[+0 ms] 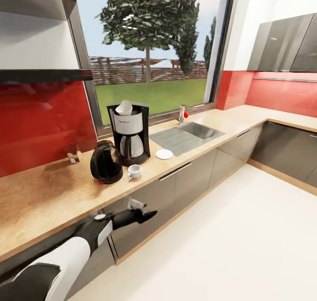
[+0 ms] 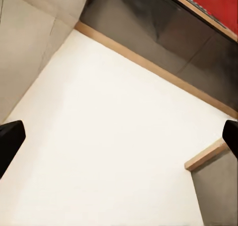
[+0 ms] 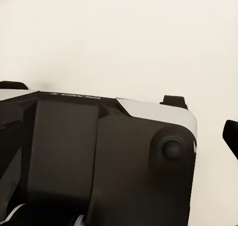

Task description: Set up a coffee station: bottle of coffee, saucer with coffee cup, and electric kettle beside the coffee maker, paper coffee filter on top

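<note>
Standing on the countertop (image 1: 53, 191): coffee maker (image 1: 129, 133) topped with paper filter (image 1: 124, 108), electric kettle (image 1: 106, 162) and coffee cup (image 1: 134, 171) just beside, saucer (image 1: 164, 154) near. Left gripper (image 2: 119, 139) spread wide, empty; right gripper's state cannot be told.

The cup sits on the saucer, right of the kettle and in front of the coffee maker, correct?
Not on the saucer. The head view shows the cup standing on the bare counter, apart from the saucer. It is indeed right of the kettle and in front of the coffee maker.
</note>
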{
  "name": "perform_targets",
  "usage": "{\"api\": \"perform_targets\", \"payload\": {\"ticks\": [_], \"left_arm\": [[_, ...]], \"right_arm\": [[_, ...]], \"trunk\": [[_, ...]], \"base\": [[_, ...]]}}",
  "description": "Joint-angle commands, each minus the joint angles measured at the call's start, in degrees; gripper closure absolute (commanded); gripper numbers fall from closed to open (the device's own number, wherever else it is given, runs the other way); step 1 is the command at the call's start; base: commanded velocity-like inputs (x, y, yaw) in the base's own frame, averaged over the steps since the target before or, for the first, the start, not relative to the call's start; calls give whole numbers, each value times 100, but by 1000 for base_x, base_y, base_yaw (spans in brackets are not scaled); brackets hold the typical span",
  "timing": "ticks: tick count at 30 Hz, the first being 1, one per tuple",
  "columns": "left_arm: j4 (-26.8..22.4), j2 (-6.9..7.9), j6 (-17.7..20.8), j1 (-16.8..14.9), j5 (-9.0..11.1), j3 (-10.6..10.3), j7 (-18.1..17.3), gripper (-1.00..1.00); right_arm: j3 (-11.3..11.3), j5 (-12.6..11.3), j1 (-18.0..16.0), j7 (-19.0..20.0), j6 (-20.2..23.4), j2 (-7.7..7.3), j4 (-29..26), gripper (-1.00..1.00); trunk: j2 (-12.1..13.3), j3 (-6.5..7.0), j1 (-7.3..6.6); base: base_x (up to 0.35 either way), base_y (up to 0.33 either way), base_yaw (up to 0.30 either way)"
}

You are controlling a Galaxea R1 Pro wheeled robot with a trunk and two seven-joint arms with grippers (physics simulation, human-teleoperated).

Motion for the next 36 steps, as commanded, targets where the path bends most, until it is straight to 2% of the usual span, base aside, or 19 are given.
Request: {"api": "perform_targets", "payload": {"ticks": [1,2,4,5,6,7,8,9,10,15,17,18,20,23,27,36], "left_arm": [[194,-119,-104,-8,42,-40,10,-100],[501,-249,-262,-8,42,-44,52,-100],[983,-334,-615,-5,48,-46,339,-100],[1138,-358,-835,12,55,-47,618,-100],[1290,-387,-1221,238,62,-52,1340,-100],[1323,-409,-1354,449,61,-57,1736,-100],[1358,-482,-1552,875,55,-62,2556,-100],[1367,-512,-1657,1050,54,-63,2968,-100],[1370,-530,-1723,1139,55,-64,3204,-100],[1387,-716,-1992,1866,67,-69,5249,-100],[1394,-761,-1998,2106,70,-70,5885,-100],[1397,-779,-1987,2205,74,-68,6096,-100],[1399,-788,-1935,2268,80,-67,6258,-100],[1400,-795,-1616,2337,80,-66,6485,-100],[1395,-791,-1479,2355,78,-59,6444,-100],[1383,-775,-1532,2356,86,-40,6425,-100]], "right_arm": [[6,10,-11,8,-45,0,26,-100],[5,10,-10,8,-45,-1,26,-100],[4,12,-11,8,-45,-1,26,-100],[3,11,-12,8,-45,-1,26,-100],[3,14,-14,8,-45,-1,26,-100],[4,14,-16,8,-45,1,26,-100],[5,12,-14,8,-45,1,26,-100],[6,14,-15,8,-45,0,26,-100],[5,15,-16,8,-45,0,26,-100],[5,11,-12,8,-45,-1,26,-100],[3,10,-13,8,-45,-1,26,-100],[2,10,-16,4,-45,-1,26,-100],[-2,10,-14,2,-45,-1,26,-100],[-1,10,-11,3,-43,-1,26,-100],[1,10,-14,7,-34,-1,26,-100],[-25,4,-12,13,-44,-1,26,-100]], "trunk": [[-9,-9,2],[-9,-9,2],[-9,-9,2],[-9,-9,2],[-9,-9,2],[-9,-9,2],[-9,-9,2],[-9,-9,2],[-9,-9,2],[-9,-9,2],[-9,-9,2],[-9,-9,2],[-9,-9,2],[-9,-9,2],[-9,-9,2],[-9,-9,2]], "base": [[0,0,0],[0,0,0],[0,0,0],[0,0,0],[0,0,0],[0,0,0],[0,0,0],[0,0,0],[0,0,0],[0,0,0],[0,0,0],[0,0,0],[0,0,0],[0,0,0],[0,0,0],[0,0,0]]}}
